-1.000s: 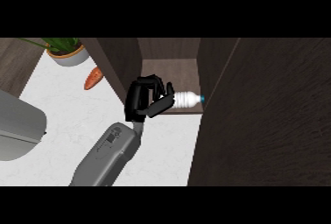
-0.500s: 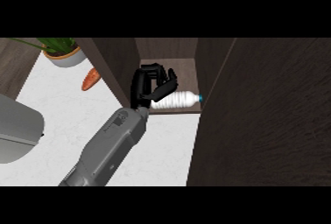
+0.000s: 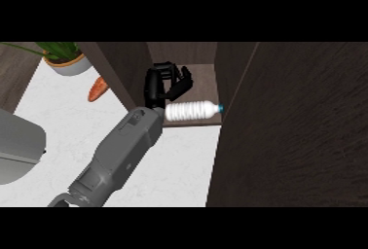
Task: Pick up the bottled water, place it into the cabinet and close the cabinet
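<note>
The bottled water (image 3: pixel 190 110) lies on its side on the cabinet's shelf (image 3: pixel 203 73), its blue cap pointing right toward the open door (image 3: pixel 295 131). My left hand (image 3: pixel 162 86) is inside the cabinet just beyond the bottle. Its fingers are still curled, and they hold nothing. The wrist sits at the bottle's left end; I cannot tell whether it touches. The cabinet's left wall (image 3: pixel 122 68) stands beside the hand. My right hand does not show.
A carrot (image 3: pixel 97 89) lies on the white counter (image 3: pixel 72 126) left of the cabinet, with a potted plant (image 3: pixel 66 59) behind it. A grey rounded appliance (image 3: pixel 16 148) fills the left edge. The dark door takes up the right side.
The hand has let go of the bottle and moved deeper into the cabinet. The bottle now rests on the shelf, nearer the front edge than the hand.
</note>
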Robot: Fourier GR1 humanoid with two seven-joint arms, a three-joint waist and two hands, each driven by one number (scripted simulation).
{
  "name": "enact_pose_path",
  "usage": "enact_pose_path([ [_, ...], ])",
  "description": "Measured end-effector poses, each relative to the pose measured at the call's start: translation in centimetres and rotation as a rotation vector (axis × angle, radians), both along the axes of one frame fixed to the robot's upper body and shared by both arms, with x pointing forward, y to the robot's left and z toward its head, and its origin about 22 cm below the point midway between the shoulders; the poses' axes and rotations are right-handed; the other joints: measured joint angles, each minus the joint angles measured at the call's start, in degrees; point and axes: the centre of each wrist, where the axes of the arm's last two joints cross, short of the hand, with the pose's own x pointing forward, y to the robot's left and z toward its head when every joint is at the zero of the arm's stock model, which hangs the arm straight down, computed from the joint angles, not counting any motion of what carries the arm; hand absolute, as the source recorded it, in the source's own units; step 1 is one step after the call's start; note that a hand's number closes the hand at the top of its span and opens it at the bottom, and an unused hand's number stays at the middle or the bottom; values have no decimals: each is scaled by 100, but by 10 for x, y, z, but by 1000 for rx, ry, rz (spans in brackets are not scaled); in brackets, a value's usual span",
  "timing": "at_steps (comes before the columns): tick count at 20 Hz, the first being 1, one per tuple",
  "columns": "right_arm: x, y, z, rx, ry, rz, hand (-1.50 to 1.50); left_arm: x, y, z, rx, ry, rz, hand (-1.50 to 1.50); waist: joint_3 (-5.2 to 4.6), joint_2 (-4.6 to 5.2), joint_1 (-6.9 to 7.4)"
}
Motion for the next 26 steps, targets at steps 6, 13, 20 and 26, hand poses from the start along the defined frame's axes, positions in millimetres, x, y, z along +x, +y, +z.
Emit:
enact_pose_path([
  [6, 0, -1, -2, 6, -1, 5, -150, 8, 5, -5, 84, -7, 77, 150, 0, 15, -32],
  [13, -1, -5, -5, -12, -21, 19, -150, 18, 10, -3, 174, -29, 117, -150, 1, 46, -103],
  [20, -1, -5, -7, -8, -35, 36, -150, 22, 15, -4, 205, -26, 126, -150, -3, 84, -170],
  [26, -3, -7, -8, -22, -36, 43, -150, 28, 19, 4, 171, -30, 125, -150, -3, 92, -201],
])
